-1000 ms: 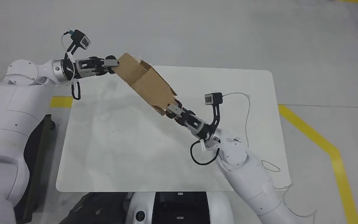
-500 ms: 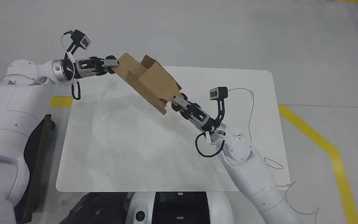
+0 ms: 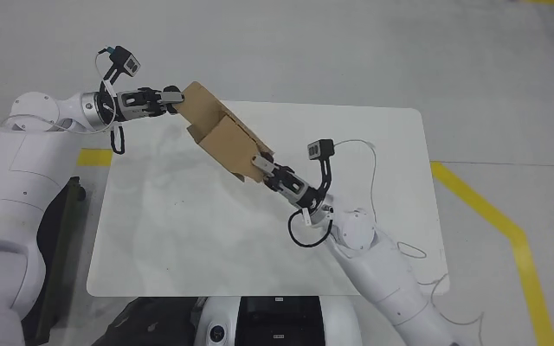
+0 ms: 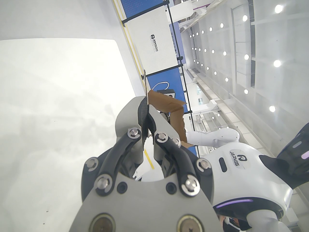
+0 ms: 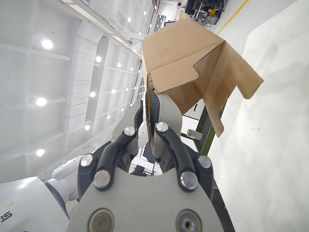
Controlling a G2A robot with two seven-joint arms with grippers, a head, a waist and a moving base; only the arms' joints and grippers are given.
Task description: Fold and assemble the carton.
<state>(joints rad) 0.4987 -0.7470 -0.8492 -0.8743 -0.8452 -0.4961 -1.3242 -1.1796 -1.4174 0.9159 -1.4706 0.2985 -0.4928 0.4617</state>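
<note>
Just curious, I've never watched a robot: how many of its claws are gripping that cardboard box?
1. The left gripper holds one end of the carton; the right gripper has yet to close on the opposite end.

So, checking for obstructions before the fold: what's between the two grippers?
The carton itself, as the top view shows: it spans from the left gripper to the right gripper, the left shut on one end of it, the right still slightly open around the other.
</note>
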